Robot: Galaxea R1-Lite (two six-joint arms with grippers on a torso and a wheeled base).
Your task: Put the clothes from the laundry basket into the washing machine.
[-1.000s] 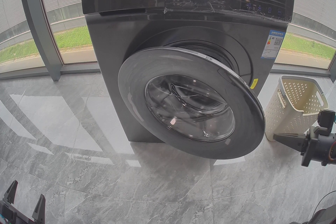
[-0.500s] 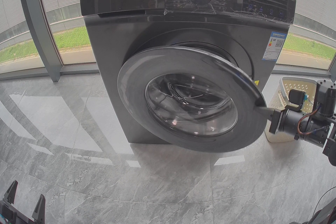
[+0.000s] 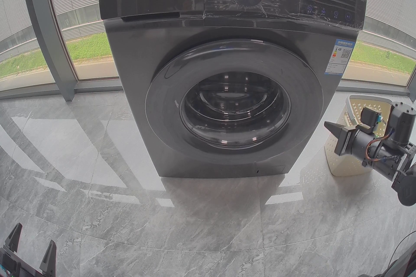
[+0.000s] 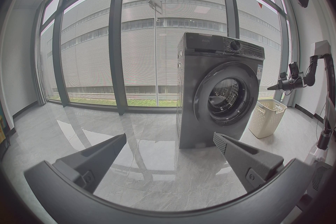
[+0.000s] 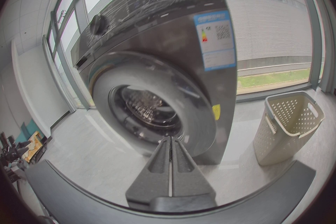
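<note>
The grey washing machine (image 3: 234, 74) stands in front of me, its round glass door (image 3: 234, 104) flat against the front. A cream laundry basket (image 3: 344, 163) stands on the floor to its right; the part of its inside that I see is bare (image 5: 288, 126). My right gripper (image 3: 330, 126) hovers in front of the basket, just off the door's right edge, with its fingers (image 5: 170, 151) pressed together on nothing. My left gripper (image 3: 34, 235) hangs low at the near left, far from the machine, fingers (image 4: 245, 154) spread wide apart.
Glossy grey tile floor (image 3: 130, 213) lies open in front of the machine. Tall windows with a dark pillar (image 3: 47, 31) run behind it. A wall (image 4: 315, 25) rises beyond the basket on the right.
The door has swung from half open to flat against the machine. My right gripper came down and moved left to the door's edge, then stayed just off it. The left arm is still.
</note>
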